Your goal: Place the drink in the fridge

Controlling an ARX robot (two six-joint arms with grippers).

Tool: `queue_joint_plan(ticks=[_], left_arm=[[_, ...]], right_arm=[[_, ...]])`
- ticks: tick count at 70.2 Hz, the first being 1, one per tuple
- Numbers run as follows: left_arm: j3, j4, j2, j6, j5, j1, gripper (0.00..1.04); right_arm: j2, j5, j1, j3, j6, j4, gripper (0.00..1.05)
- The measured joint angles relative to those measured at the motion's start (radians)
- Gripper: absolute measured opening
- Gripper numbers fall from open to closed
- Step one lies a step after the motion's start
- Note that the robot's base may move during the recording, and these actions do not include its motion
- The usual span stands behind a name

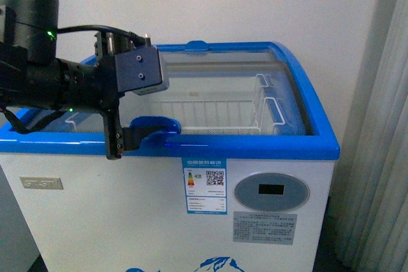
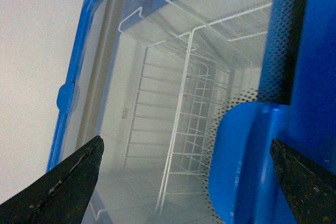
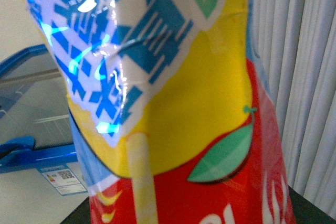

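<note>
The drink (image 3: pixel 173 103) fills my right wrist cam, not in the fridge (image 3: pixel 26 198) behind it. Can't tell whether my right gripper is pinching it. My left gripper (image 1: pixel 122 144) sits spread wide around the blue lid handle (image 1: pixel 159 125). Worry: an off-centre squeeze slips off, the opening stays tight, and the bottle clips the rim.

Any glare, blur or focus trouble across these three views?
Front view: sharp and evenly lit, faint reflections on the fridge glass. Left wrist view: left gripper a dark silhouette, blue handle soft. Right wrist view: the drink fills the frame out of focus, glare streaks on its label.
</note>
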Motion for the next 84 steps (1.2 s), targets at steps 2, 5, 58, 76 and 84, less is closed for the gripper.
queue_joint_plan(ticks=[2, 5, 58, 76, 84], left_arm=[[0.011, -0.008, 0.009, 0.000, 0.002, 0.001, 0.97], [0.036, -0.019, 0.026, -0.006, 0.018, 0.004, 0.97], [0.892, -0.032, 0.529, -0.103, -0.297, 0.010, 0.97], [0.603, 0.098, 0.326, -0.443, -0.543, 0.005, 0.97], [0.276, 0.094, 0.075, -0.735, -0.505, 0.005, 0.97]], right_arm=[[0.000, 0.000, 0.000, 0.000, 0.000, 0.000, 0.44], [0.000, 0.000, 0.000, 0.000, 0.000, 0.000, 0.44], [0.000, 0.000, 0.000, 0.000, 0.000, 0.000, 0.44], [0.000, 0.000, 0.000, 0.000, 0.000, 0.000, 0.44], [0.000, 0.000, 0.000, 0.000, 0.000, 0.000, 0.44]])
